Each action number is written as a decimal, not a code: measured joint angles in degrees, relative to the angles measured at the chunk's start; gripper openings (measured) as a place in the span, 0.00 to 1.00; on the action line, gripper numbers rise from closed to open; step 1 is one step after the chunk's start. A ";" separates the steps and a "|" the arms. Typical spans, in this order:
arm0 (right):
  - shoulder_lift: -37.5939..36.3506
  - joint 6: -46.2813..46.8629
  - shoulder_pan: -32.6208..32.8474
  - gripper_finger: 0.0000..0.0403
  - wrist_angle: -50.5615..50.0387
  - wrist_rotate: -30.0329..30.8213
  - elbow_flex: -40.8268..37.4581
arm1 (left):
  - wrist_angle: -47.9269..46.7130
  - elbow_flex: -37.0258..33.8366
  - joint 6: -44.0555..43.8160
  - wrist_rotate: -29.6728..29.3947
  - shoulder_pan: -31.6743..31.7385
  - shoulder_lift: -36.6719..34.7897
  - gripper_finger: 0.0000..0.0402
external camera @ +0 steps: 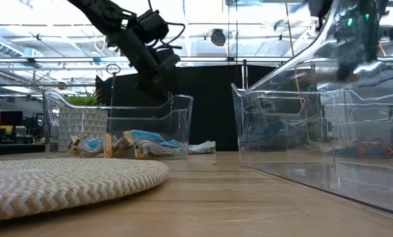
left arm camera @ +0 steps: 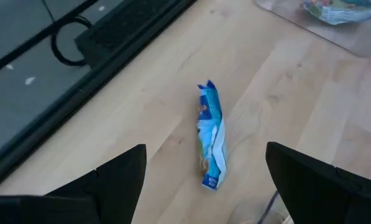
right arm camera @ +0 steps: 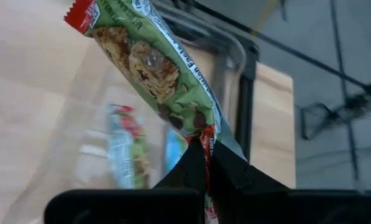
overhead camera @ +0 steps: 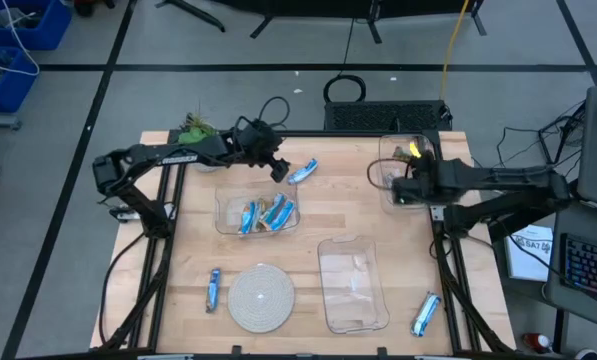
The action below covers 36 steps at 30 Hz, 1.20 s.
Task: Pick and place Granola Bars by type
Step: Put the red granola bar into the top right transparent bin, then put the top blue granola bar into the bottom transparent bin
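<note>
My left gripper point(overhead camera: 280, 170) point(left arm camera: 205, 149) is open above the table's far middle. Its fingers stand on either side of a blue granola bar point(left arm camera: 211, 134) point(overhead camera: 303, 170), which lies flat on the wood, and touch nothing. My right gripper point(overhead camera: 398, 188) point(right arm camera: 207, 146) is shut on a green granola bar point(right arm camera: 151, 59) over the far right clear bin point(overhead camera: 403, 165), where other green-wrapped bars point(right arm camera: 126, 152) lie. The middle bin point(overhead camera: 258, 213) holds several blue bars point(external camera: 143, 141). Two more blue bars lie loose on the table, one point(overhead camera: 214, 288) near the plate and one point(overhead camera: 425, 313) near the right edge. My right gripper pinches the green bar by the crimped seam at one end point(right arm camera: 204, 132), between its two fingers. The rest of the bar sticks out beyond the fingertips, lifted clear above the bin. Its red far end point(right arm camera: 82, 15) is free.
An empty clear bin point(overhead camera: 353, 285) stands near the right front. A round woven plate point(overhead camera: 261, 297) lies at the near middle. A plant point(overhead camera: 193, 130) sits at the far left corner. Bare wood point(overhead camera: 338, 200) lies between the bins.
</note>
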 joint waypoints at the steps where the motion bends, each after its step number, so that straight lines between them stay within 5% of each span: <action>1: 0.00 -2.28 -2.35 0.00 2.85 -0.18 -1.76 | 0.39 0.00 -0.08 0.50 0.18 0.61 0.83; 8: -0.24 -18.58 -15.02 0.01 26.25 -10.50 -13.98 | 1.53 0.00 -0.04 5.01 1.29 6.79 0.83; 22: -0.33 -22.87 -20.85 0.35 26.83 -20.20 -14.06 | 4.15 7.92 -2.19 3.46 1.30 14.85 0.83; 36: -0.34 -25.25 -20.33 0.39 27.66 -20.60 -8.64 | -8.13 25.07 -1.15 -0.30 -1.20 29.31 0.83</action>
